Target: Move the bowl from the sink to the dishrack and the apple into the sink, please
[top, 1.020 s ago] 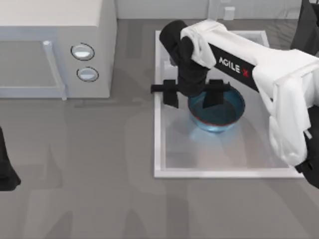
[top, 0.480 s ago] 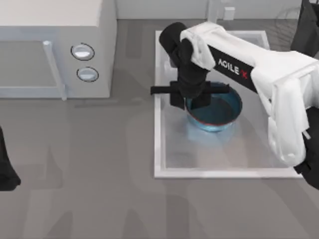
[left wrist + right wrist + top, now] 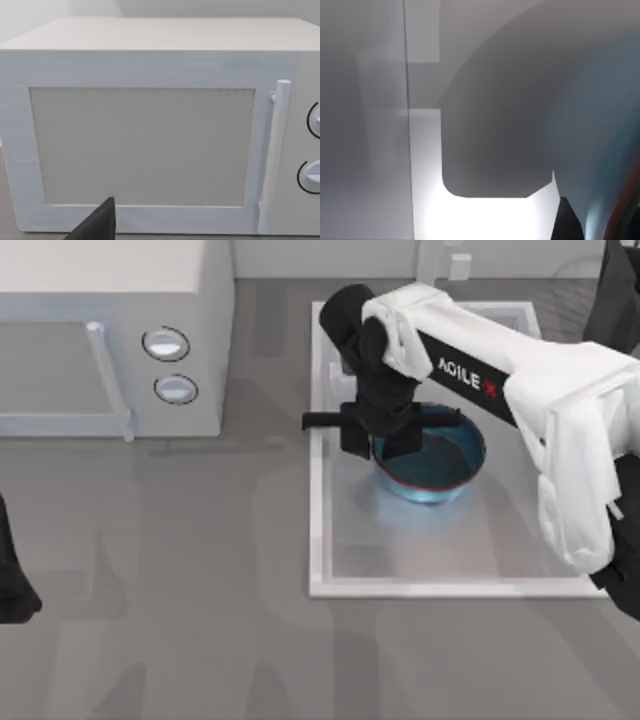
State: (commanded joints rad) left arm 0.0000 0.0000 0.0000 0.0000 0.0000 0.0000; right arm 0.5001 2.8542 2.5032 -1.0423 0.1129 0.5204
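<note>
- Sink [image 3: 322, 540]: large white rectangular basin with a raised rim, on the right side of the grey table [image 3: 180, 590]. Its floor was smooth and pale, and a white faucet post [image 3: 428, 260] stood at its far edge.
- Bowl [image 3: 440, 468]: round, deep, glossy blue with a thin red rim. It sat inside the sink, around the middle from front to back, nearer the sink's left wall than its right. In the right wrist view its blue wall and red edge [image 3: 615, 165] curved past at very close range.
- Right gripper [image 3: 382, 435]: matte black fingers on a white-shelled arm lettered AGILEX, lowered at the bowl's left rim. One finger [image 3: 404, 432] was inside the bowl and the other just outside it, drawn in close on either side of the wall so that they pinched the rim.
- Left gripper [image 3: 97, 225]: a dark wedge of it showed in the left wrist view. I could not tell how its fingers stood. That arm was parked at the table's left edge.
- Microwave [image 3: 110, 330]: boxy white cabinet with a flat door panel, a vertical bar handle and two round knobs, at the far left of the table.
</note>
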